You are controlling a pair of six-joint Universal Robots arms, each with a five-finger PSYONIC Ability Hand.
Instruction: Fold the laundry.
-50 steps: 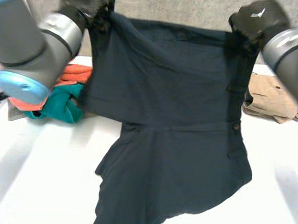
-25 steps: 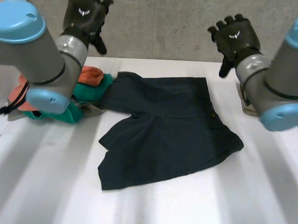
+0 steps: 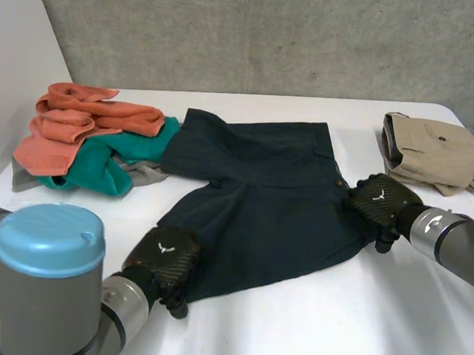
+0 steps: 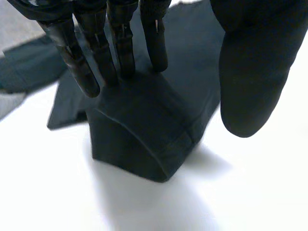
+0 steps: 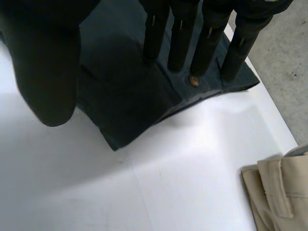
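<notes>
A heap of orange and teal cloths sits far left on the white surface, the left hand presses straight fingers, thumb apart, on the near corner of the flat dark shorts, the right hand likewise on their right edge, beside folded beige trousers.

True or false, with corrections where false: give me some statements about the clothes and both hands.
The dark shorts lie spread on the white table. True.
A beige garment lies beyond the right hand. True.
The left hand holds that garment. False: its straight fingers press a corner of the shorts.
The right hand hovers clear of the shorts. False: its straight fingers rest on them beside a button.
</notes>
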